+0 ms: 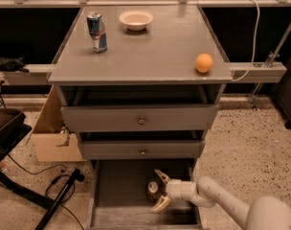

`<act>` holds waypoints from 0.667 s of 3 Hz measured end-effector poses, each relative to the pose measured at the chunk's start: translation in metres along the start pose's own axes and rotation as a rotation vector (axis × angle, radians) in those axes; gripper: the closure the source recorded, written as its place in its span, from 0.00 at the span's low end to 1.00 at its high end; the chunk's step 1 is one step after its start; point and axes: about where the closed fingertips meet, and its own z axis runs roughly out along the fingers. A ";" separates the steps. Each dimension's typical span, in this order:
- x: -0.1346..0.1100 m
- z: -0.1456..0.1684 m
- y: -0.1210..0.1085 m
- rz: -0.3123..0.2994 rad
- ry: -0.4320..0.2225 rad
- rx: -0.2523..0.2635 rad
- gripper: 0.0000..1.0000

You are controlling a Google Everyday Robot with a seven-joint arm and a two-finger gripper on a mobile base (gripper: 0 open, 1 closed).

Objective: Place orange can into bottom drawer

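The orange can (152, 190) stands upright inside the bottom drawer (117, 190), which is pulled out below the two knobbed drawers. It sits toward the right side of the tray, silver top up. My gripper (160, 190) reaches in from the lower right on a white arm. Its two pale fingers are spread, one above and one below the can's right side, not closed on it.
On the cabinet top stand a slim blue-and-silver can (96, 31), a white bowl (136, 19) and an orange ball (204, 63). A cardboard box (52, 134) sits left of the cabinet. Black cables and a dark stand lie on the floor at lower left.
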 end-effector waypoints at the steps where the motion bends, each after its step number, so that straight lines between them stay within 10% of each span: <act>1: -0.041 -0.031 0.030 -0.022 0.044 -0.099 0.00; 2: -0.084 -0.055 0.060 -0.053 0.149 -0.213 0.00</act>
